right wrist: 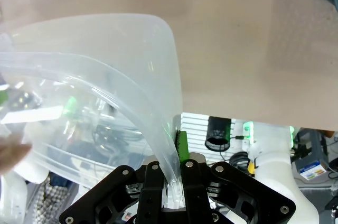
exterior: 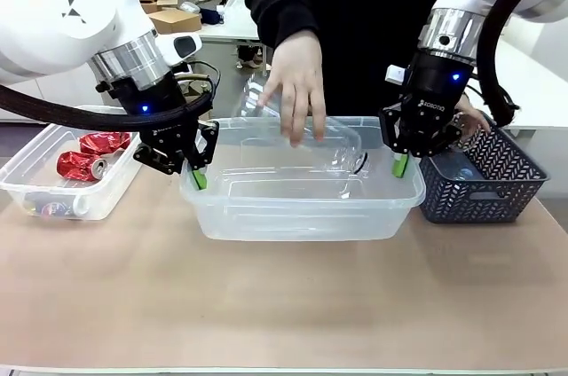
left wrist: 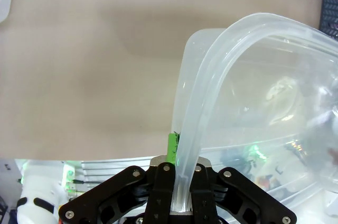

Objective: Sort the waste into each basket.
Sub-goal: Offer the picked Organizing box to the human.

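Beige worktop [exterior: 284, 305] is carrying one clear tub and a dark basket. Left tool [exterior: 197, 174] is clamping shut on the left-end rim of the middle tub [exterior: 302, 212]. Right tool [exterior: 401, 163] is clamping shut on the right-end rim of that tub. Both wrist views are showing the rolled rim running between the green pads. Person's hand [exterior: 297, 92] is hanging over the tub's far side, fingers pointing down. Clear bottle [exterior: 342, 152] is tilting down into the tub just under the fingertips; can't tell if they're touching. Left tub [exterior: 27, 183] is sitting beside the left tool, holding crushed red cans [exterior: 89, 156]. Lattice basket [exterior: 484, 190] is sitting just right of the middle tub.
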`<state>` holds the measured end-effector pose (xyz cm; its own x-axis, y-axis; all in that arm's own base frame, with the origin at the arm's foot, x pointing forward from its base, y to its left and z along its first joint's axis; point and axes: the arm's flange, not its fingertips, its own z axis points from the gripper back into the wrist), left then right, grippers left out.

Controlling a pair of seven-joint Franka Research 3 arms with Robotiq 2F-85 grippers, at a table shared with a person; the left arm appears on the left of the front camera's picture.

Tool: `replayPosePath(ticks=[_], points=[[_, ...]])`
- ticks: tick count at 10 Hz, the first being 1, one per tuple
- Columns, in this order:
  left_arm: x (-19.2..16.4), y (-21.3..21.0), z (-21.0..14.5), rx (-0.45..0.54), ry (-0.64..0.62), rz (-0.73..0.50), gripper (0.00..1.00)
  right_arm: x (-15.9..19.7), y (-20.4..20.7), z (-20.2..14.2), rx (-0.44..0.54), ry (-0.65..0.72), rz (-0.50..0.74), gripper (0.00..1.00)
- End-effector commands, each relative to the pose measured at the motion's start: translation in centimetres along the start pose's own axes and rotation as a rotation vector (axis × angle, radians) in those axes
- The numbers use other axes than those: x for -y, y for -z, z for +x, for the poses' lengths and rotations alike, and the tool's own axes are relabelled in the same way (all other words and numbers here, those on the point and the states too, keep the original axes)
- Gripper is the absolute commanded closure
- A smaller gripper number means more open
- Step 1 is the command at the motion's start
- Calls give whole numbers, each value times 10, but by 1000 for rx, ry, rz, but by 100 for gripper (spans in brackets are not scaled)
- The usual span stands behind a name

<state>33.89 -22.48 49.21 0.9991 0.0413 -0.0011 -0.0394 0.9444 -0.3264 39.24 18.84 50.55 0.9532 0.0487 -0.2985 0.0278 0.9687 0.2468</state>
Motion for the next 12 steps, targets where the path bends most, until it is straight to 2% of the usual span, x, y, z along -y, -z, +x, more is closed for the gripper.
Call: replayPosePath(ticks=[1, 12], points=[[-12, -5, 3, 19, -29, 5, 100, 5, -5, 0, -5, -2, 5, 100], [-12, -5, 3, 19, -29, 5, 100, 5, -5, 0, -5, -2, 5, 100]])
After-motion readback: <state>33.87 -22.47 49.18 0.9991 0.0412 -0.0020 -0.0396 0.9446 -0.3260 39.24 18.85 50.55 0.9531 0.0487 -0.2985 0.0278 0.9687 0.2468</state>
